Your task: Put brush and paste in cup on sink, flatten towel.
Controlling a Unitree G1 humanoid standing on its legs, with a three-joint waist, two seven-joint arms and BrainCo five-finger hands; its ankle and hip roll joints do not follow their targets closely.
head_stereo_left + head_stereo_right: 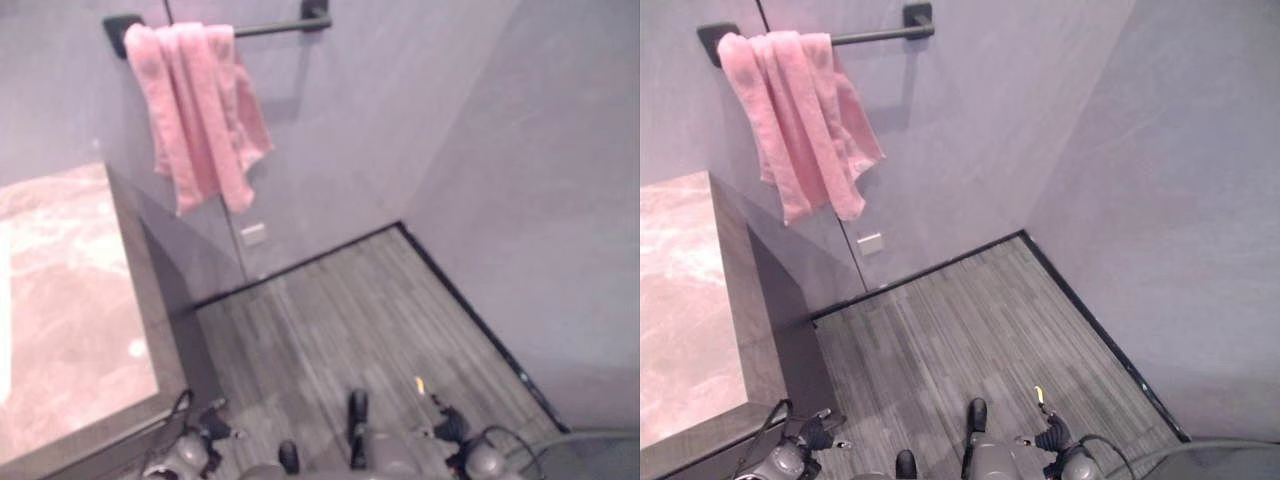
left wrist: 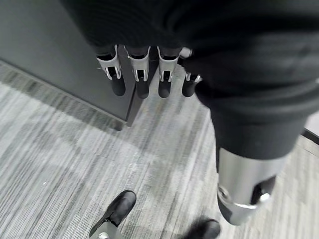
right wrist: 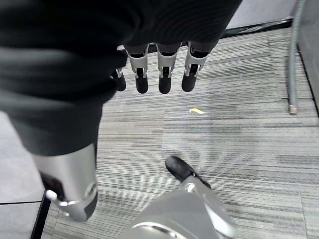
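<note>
A pink towel [image 1: 200, 120] hangs bunched and creased at the left end of a black wall bar [image 1: 280, 28], its lower edge uneven. My left hand [image 2: 139, 74] hangs beside the dark side of the counter, fingers straight and holding nothing. My right hand [image 3: 159, 74] hangs over the grey floor, its fingers likewise straight and empty. Both hands are low, far below the towel.
A counter with a pale marble top [image 1: 60, 300] and a dark side [image 2: 50, 50] stands at the left. The grey plank floor [image 1: 960, 330] runs to the walls. On the wall below the towel is a small white plate [image 1: 870, 243]. A yellow scrap [image 3: 198, 110] lies on the floor.
</note>
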